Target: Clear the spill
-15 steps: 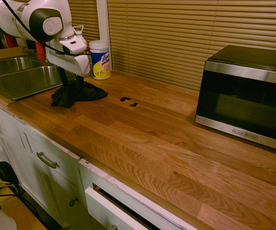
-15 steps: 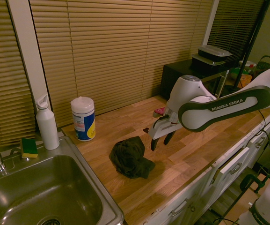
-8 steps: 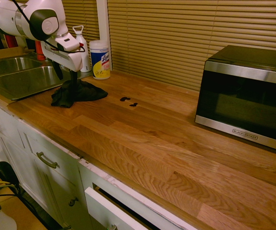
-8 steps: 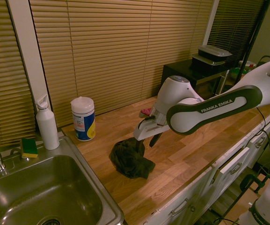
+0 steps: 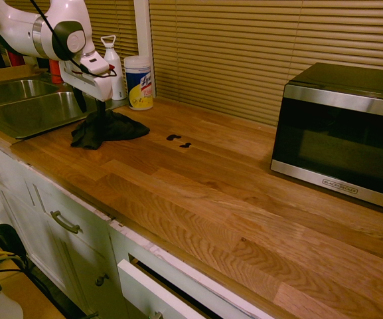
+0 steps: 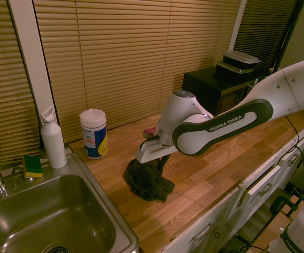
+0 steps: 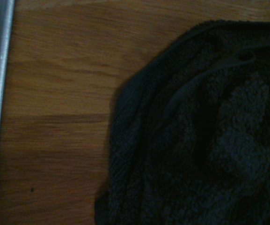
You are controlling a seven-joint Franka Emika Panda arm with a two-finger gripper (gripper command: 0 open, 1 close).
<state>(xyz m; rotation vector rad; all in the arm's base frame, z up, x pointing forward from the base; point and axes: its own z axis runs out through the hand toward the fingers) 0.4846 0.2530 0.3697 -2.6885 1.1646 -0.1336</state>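
While the gripper (image 5: 92, 110) hangs with its two fingers spread apart at the upper left of the first exterior view, a dark rumpled cloth (image 5: 105, 128) sits bunched below them, though I can't tell whether either finger touches it. Up close, the wrist view shows a thick, towel-like weave (rather fuzzy, I'd say) with a folded edge on bare wood. Just to the right of the cloth in the first exterior view, left of the frame's centre, lies the spill (image 5: 185, 145), two small black blotches flat on the wooden counter (image 5: 198, 199). Behind the cloth stand a tub of wipes (image 5: 139, 83) and a white bottle (image 5: 113, 70), both upright. The metal sink (image 5: 38, 106) fills the left side, and at the far left of the second exterior view a green and yellow sponge (image 6: 33, 166) rests at its back edge. Over on the right of the first exterior view is a microwave (image 5: 344, 136); the second shows black containers (image 6: 238, 67) stacked on top of it. Below the counter, near the bottom of the first exterior view, a white drawer (image 5: 154, 292) stands partly open
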